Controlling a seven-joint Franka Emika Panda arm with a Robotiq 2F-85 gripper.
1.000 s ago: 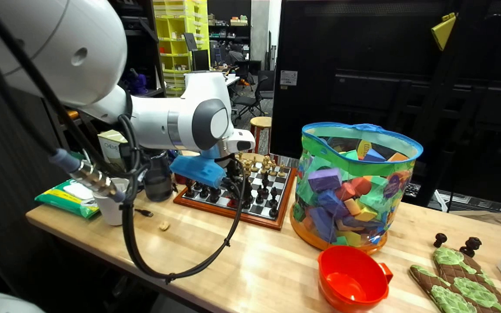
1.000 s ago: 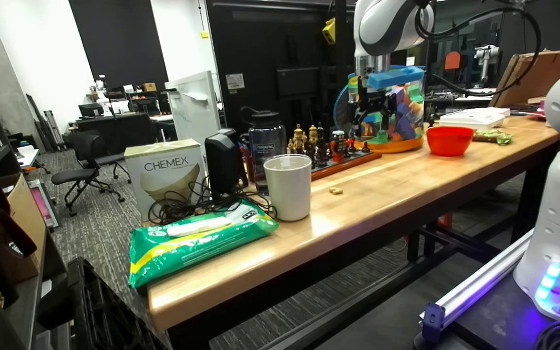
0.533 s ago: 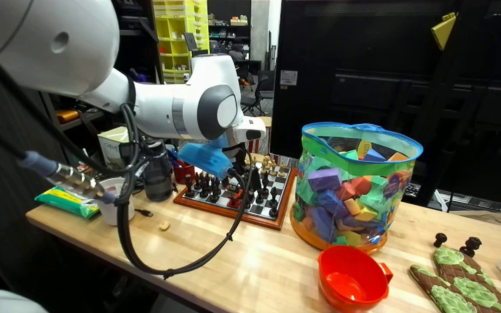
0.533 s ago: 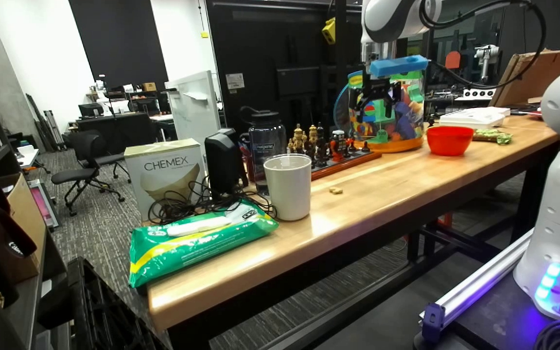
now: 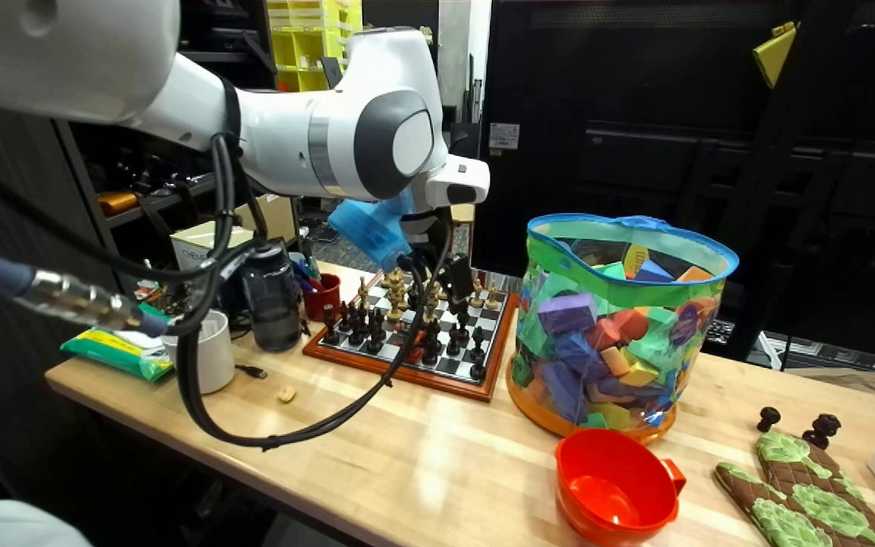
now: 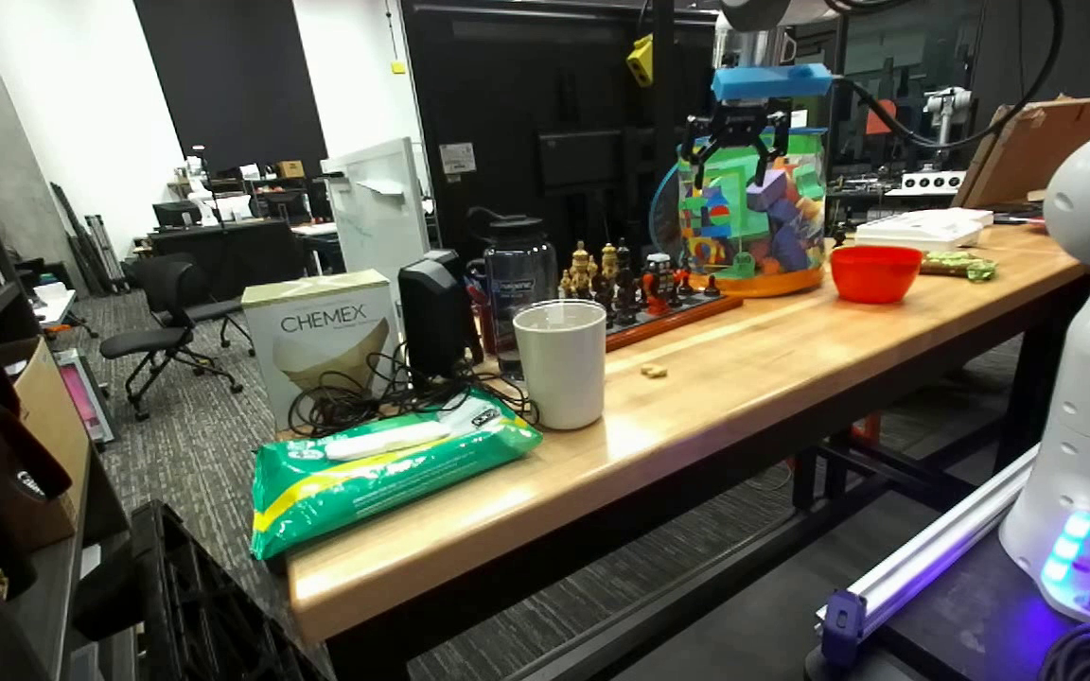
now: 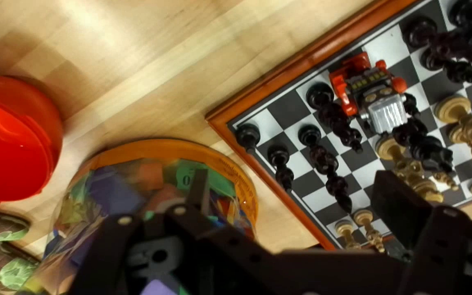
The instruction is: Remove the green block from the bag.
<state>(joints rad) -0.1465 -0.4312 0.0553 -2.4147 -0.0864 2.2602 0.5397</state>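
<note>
The bag, a clear cylinder with a blue-edged green rim [image 5: 635, 289] and an orange base, stands upright and open at the top. It also shows in an exterior view [image 6: 777, 283] and the wrist view [image 7: 166, 148]. Multicoloured foam blocks fill it. A light green block [image 5: 611, 270] shows inside near the top; several green pieces are in there, so I cannot tell whether this is the green block. My gripper [image 6: 729, 180] is open and empty, at about the height of the bag's upper part. In the wrist view, the gripper [image 7: 297, 192] hangs above the chessboard, beside the bag.
The chessboard [image 5: 475, 387] with standing pieces and a red toy robot [image 7: 367, 90] lies below the gripper. A red bowl [image 5: 612, 486] stands in front of the bag. A patterned mitt [image 5: 832, 505], a white mug [image 6: 561, 369], a water bottle [image 5: 274, 304] and a wipes pack [image 6: 394, 473] also lie or stand there.
My arm and gripper have risen from low over the chessboard and shifted a little toward the bag. The bag and bowl have not moved.
</note>
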